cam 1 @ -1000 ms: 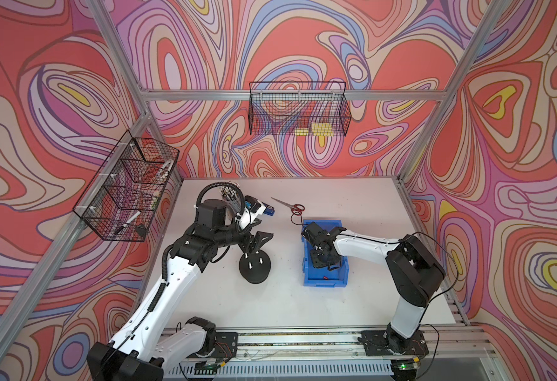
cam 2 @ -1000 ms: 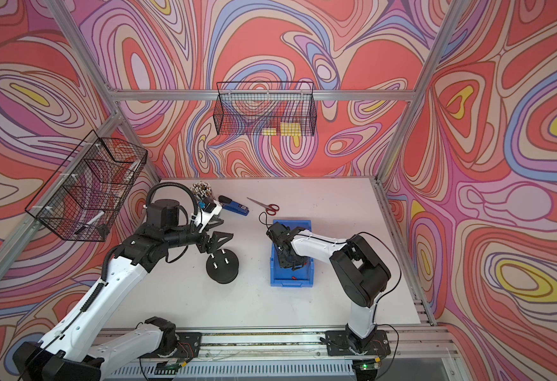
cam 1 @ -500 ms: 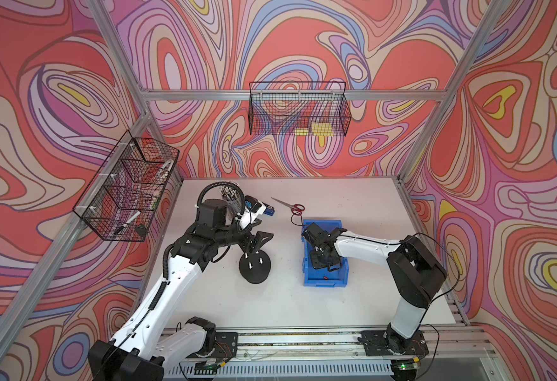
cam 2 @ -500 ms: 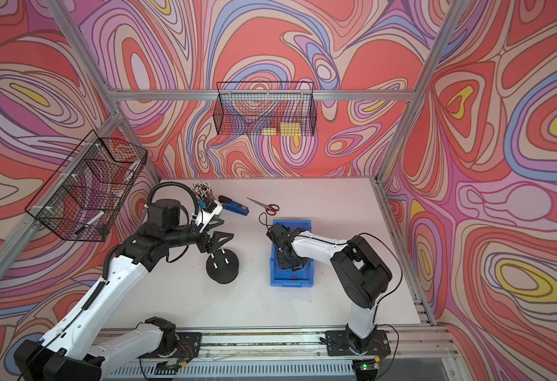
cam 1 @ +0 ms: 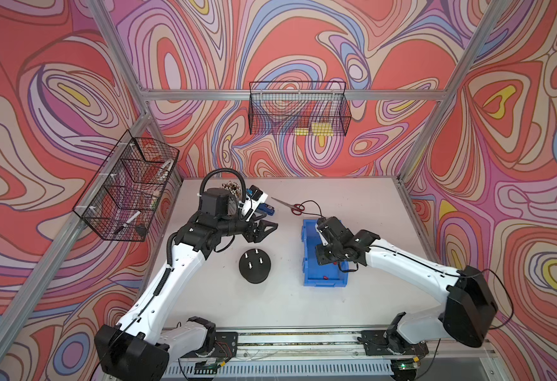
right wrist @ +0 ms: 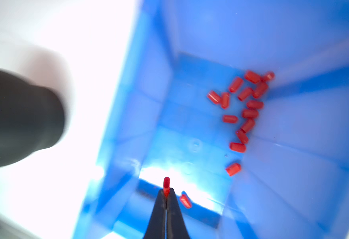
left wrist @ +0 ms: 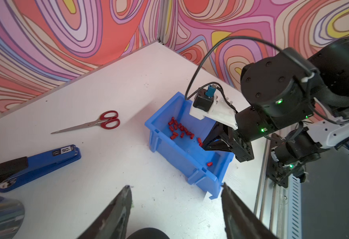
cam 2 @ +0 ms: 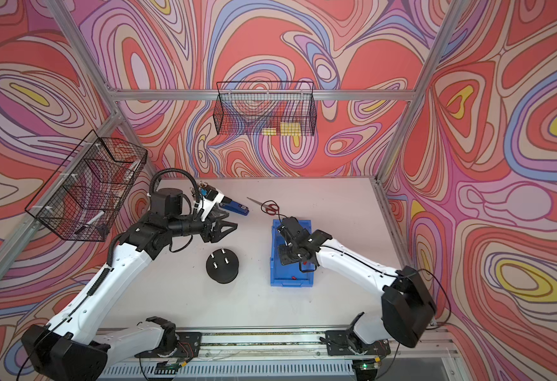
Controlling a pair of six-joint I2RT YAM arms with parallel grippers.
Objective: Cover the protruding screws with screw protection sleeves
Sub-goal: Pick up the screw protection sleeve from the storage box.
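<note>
2 grippers, 1 red cap picked up — the protruding screws [cam 1: 256,251] stand bare.
At left, the left gripper [cam 1: 265,227] hangs with jaws apart above the white table [cam 1: 353,198], just beyond the black round base [cam 1: 255,275] holding the upright screws. To the right, inside the blue bin [cam 1: 307,250], the right gripper [right wrist: 166,192] pinches 1 screw protection sleeve [right wrist: 166,183] at its tips — the loose sleeves [right wrist: 250,113] lie scattered on the bin floor.
</note>
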